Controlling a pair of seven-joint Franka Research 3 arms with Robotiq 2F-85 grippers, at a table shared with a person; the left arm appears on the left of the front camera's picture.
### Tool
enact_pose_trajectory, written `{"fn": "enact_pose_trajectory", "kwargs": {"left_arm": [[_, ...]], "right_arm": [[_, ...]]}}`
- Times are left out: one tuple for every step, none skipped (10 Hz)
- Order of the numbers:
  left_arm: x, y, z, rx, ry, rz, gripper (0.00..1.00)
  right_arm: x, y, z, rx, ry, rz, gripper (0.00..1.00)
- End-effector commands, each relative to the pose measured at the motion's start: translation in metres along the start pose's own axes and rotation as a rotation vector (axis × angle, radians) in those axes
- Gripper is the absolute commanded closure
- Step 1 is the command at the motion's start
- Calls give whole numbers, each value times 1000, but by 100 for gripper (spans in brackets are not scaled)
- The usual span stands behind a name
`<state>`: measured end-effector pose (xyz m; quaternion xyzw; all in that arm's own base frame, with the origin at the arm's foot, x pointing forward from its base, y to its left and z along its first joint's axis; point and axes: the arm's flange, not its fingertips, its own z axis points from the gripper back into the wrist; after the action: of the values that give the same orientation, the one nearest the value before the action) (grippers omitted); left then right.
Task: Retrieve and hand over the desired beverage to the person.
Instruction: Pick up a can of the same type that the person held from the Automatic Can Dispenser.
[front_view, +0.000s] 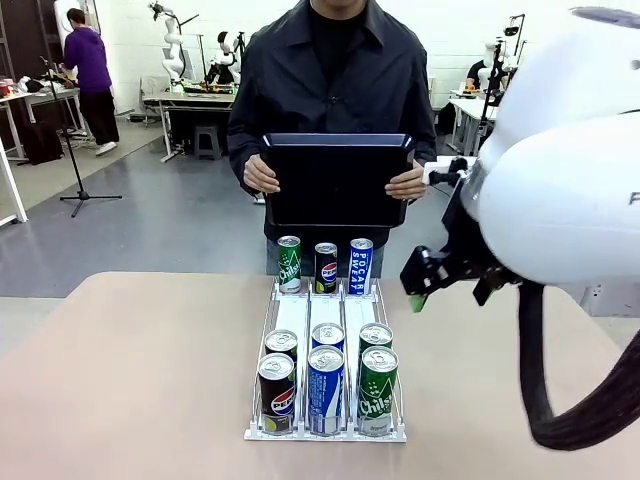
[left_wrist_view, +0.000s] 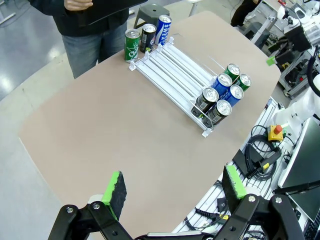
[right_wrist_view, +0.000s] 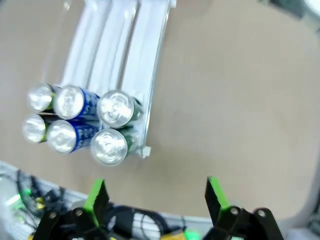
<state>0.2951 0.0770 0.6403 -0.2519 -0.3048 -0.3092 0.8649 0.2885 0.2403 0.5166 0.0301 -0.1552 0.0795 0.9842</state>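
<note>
A black tray (front_view: 337, 180) is being held in both hands by the person (front_view: 335, 80) standing at the far side of the worktop (front_view: 130, 380). Six beverage cans (front_view: 326, 375) are being kept in a three-lane white rack (front_view: 293, 312), at its near end; three more are on the table just behind its far end. The left hand (left_wrist_view: 174, 187) and the right hand (right_wrist_view: 156, 196) are being held open and empty above the worktop.

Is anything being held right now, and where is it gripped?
The left gripper and right gripper are open and empty. The person's hands hold the black tray by its side edges.
</note>
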Motion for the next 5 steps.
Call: {"fn": "enact_pose_trajectory", "kwargs": {"left_arm": [[-1,1,1,-15,-11,-22,0],[-1,1,1,-15,-11,-22,0],[-1,1,1,-15,-11,-22,0],[-1,1,1,-15,-11,-22,0],[-1,1,1,-15,-11,-22,0]], "right_arm": [[-4,26,-23,4,74,-148,0],[-5,35,-34,1,91,-186,0],[-3,44,-46,17,106,-197,0],[-2,54,-60,29,141,-180,0],[1,61,-72,32,163,-176,0]]}}
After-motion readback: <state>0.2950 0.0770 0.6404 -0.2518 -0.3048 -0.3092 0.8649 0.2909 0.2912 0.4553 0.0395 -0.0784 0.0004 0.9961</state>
